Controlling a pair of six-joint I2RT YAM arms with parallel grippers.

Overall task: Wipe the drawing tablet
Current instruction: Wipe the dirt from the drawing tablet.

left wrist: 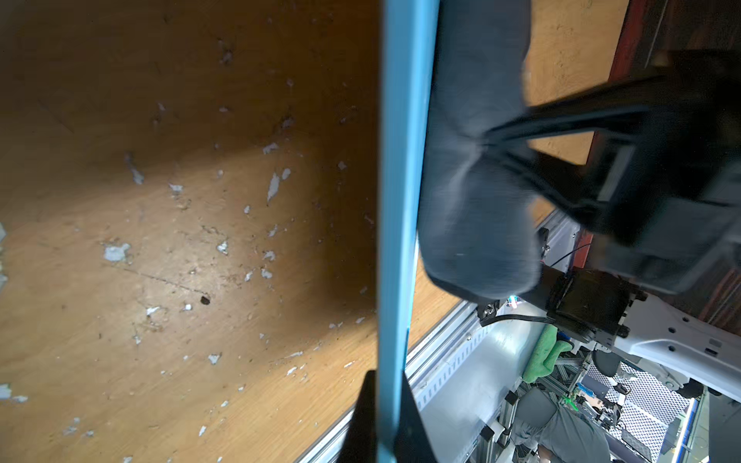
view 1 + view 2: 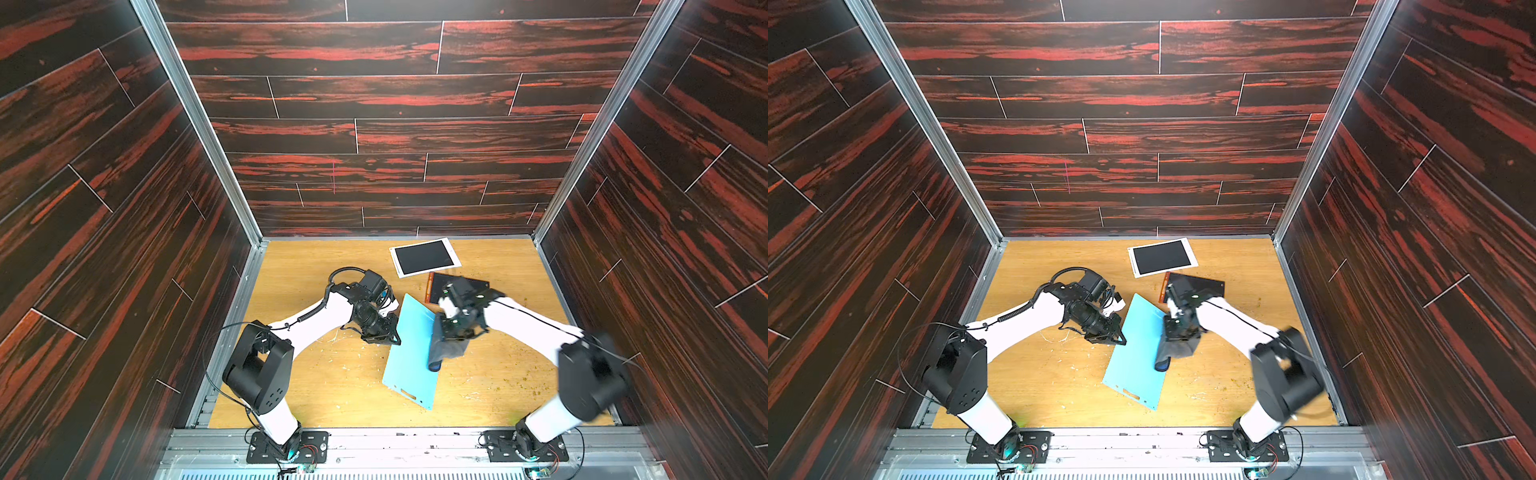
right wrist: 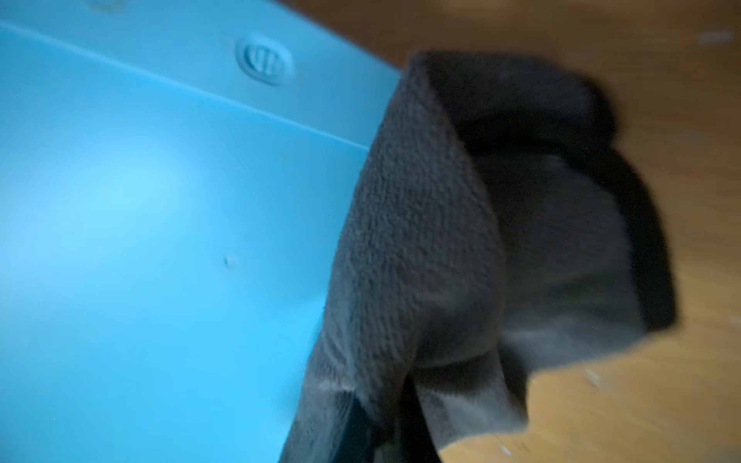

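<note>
The drawing tablet (image 2: 409,353) (image 2: 1136,353) is a light blue slab, held tilted above the wooden table in both top views. My left gripper (image 2: 392,332) (image 2: 1119,334) is shut on its left edge; in the left wrist view the slab (image 1: 401,200) runs edge-on between the two dark fingers of that gripper (image 1: 387,421). My right gripper (image 2: 449,336) (image 2: 1177,332) (image 3: 385,425) is shut on a dark grey cloth (image 2: 446,351) (image 2: 1173,349) (image 3: 421,240). The cloth hangs against the tablet's right edge (image 3: 160,240) and hides the fingertips. It is blurred in the left wrist view (image 1: 477,200).
A white-framed tablet with a black screen (image 2: 424,257) (image 2: 1162,257) lies at the back of the table. A dark tablet with an orange edge (image 2: 436,284) (image 2: 1204,284) lies beside it, partly under my right wrist. White flecks and crumbs dot the table (image 2: 332,374).
</note>
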